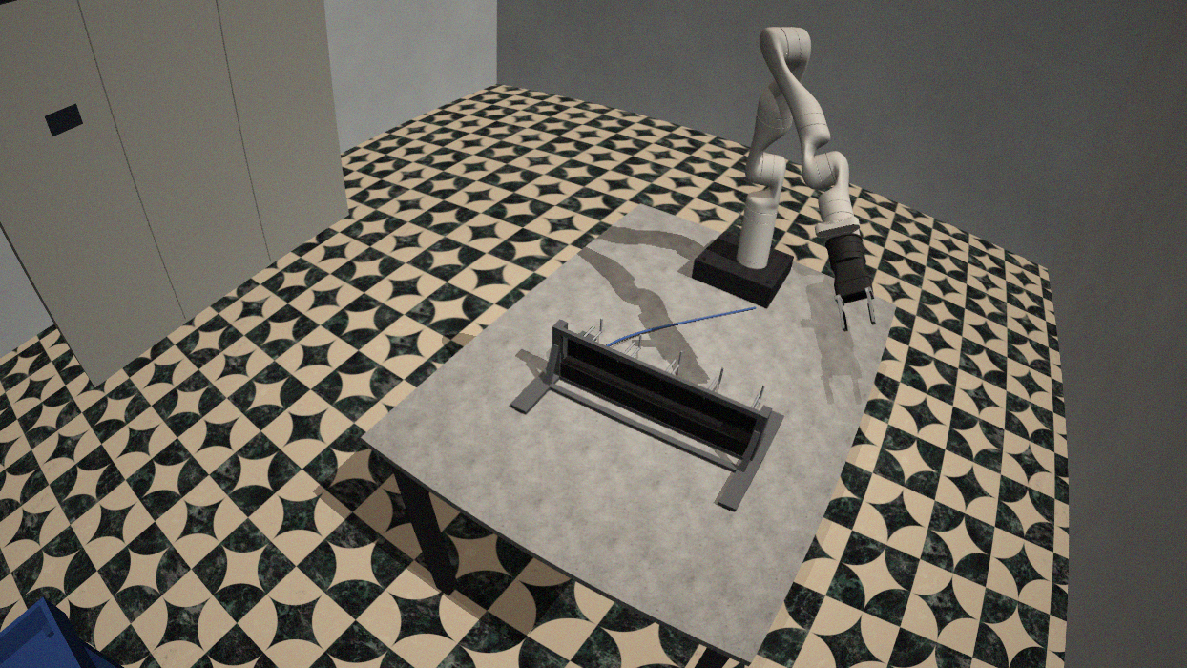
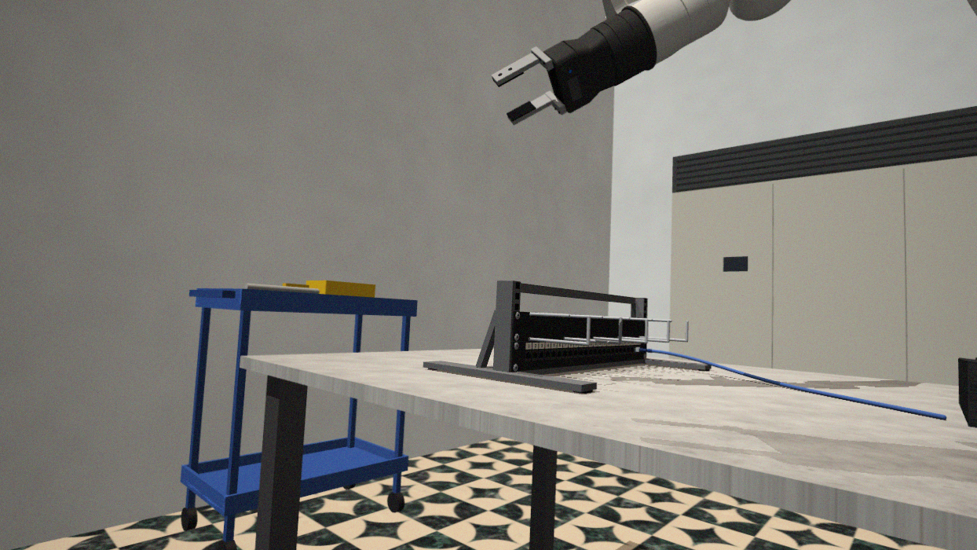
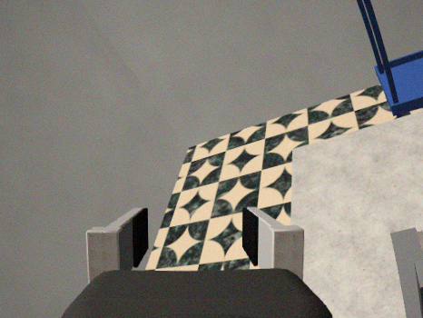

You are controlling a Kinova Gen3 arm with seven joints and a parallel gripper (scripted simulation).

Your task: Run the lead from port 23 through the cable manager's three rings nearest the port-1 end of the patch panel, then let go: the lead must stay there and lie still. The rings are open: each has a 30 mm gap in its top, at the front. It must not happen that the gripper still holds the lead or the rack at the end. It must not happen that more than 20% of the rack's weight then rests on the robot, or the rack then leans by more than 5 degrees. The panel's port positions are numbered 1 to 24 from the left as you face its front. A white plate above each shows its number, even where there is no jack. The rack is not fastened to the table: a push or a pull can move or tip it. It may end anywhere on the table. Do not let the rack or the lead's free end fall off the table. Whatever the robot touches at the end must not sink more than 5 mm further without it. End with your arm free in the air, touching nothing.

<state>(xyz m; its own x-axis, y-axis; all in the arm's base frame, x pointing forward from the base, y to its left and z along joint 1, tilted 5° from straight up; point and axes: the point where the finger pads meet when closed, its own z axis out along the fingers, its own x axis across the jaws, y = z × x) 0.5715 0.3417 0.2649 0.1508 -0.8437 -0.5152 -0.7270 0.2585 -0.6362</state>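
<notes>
A dark rack (image 1: 740, 481) (image 2: 506, 321) with a black patch panel stands in the middle of the grey table (image 1: 580, 514) (image 2: 682, 410) (image 3: 363, 220). Several wire rings (image 1: 757, 396) (image 2: 672, 330) stick out along its front. A blue lead (image 1: 680, 320) (image 2: 785, 386) runs from the panel's high-numbered end across the table. Its free end lies near the robot's base (image 1: 742, 269). The lead passes through no ring that I can see. My gripper (image 1: 857, 320) (image 2: 503, 97) (image 3: 195, 228) is open and empty. It hangs high over the table's edge beside the base, far from the lead and the rack.
A blue cart (image 2: 300, 301) (image 3: 393, 74) with a yellow box (image 2: 338, 287) stands on the floor beyond the table's far edge, behind the rack. Beige cabinets line the wall past the port-24 side. The table's edge lies just under the gripper.
</notes>
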